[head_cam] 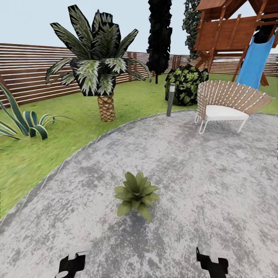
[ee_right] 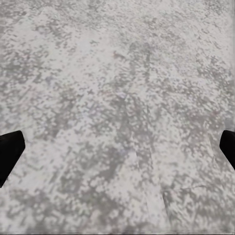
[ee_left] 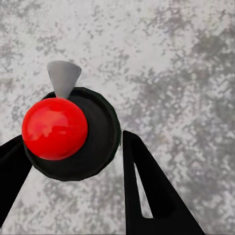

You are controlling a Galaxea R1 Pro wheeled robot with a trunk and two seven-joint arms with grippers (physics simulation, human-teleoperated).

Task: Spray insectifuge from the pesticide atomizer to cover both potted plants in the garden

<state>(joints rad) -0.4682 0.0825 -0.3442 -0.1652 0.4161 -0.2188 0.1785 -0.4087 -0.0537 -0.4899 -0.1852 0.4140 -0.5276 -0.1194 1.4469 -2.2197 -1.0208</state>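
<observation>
The pesticide atomizer (ee_left: 68,134), a black bottle with a red top and a grey nozzle, sits between the black fingers (ee_left: 147,186) of my left gripper (ee_left: 73,139), which is shut on it above the stone patio. One potted plant (head_cam: 136,195), a low rosette of pointed green leaves, stands on the patio in the garden, just ahead of both arms. No insectifuge shows on its leaves. My left gripper (head_cam: 71,266) is at the lower left of the head view and my right gripper (head_cam: 212,264) at the lower right. The right gripper (ee_right: 120,147) is open over bare stone.
The grey patio (head_cam: 200,177) curves into grass on the left. A palm (head_cam: 100,73), a striped spiky plant (head_cam: 23,119), a grey post (head_cam: 170,99), a wicker chair (head_cam: 226,106), a bush (head_cam: 187,85) and a playset with a blue slide (head_cam: 255,61) stand before the slatted fence (head_cam: 23,73).
</observation>
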